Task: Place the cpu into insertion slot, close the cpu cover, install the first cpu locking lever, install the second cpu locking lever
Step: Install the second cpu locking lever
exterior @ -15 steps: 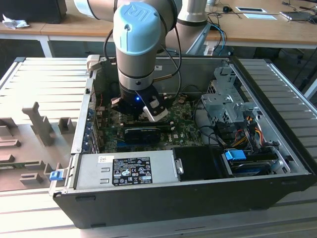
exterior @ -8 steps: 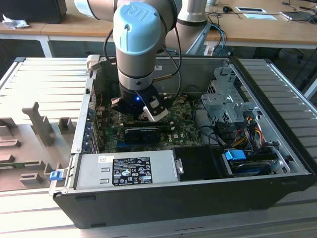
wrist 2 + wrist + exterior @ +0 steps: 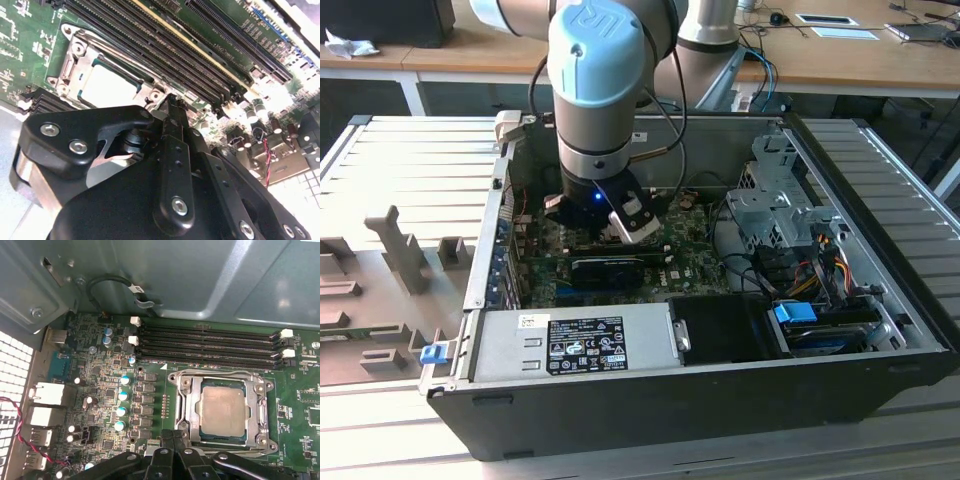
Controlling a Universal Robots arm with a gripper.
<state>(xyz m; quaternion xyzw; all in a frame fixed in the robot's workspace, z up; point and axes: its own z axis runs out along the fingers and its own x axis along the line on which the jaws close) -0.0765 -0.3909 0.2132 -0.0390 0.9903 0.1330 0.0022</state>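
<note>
While the arm reaches down into the open computer case point(image 3: 880, 330) in the exterior view, its hand point(image 3: 620, 215) hangs low over the green motherboard point(image 3: 690, 245), and the socket area lies hidden beneath the wrist; a long black graphics card point(image 3: 608, 268) lies just in front of the hand, and a grey power supply point(image 3: 570, 345) runs along the case's near wall. From this view I cannot tell how the fingers stand. Seen in the second wrist view, the cpu point(image 3: 107, 85) is a pale silver-grey square lying flat in the insertion slot point(image 3: 67, 67), with the cpu cover point(image 3: 147, 95) closed down around it as a thin metal frame. The hand point(image 3: 171, 107) has its black fingers drawn together to a narrow tip, with nothing visibly between them, right at the frame's corner; the black linkage cuts off the near side of the socket. Seen in the first wrist view, the cpu point(image 3: 223, 411) shows a dull, slightly mottled metal top inside the cpu cover point(image 3: 192, 410), which has screws at its corners, beside the long black memory slots point(image 3: 210, 347). The hand point(image 3: 174, 437) meets the frame's near edge, where its fingers hide whatever lies under them.
</note>
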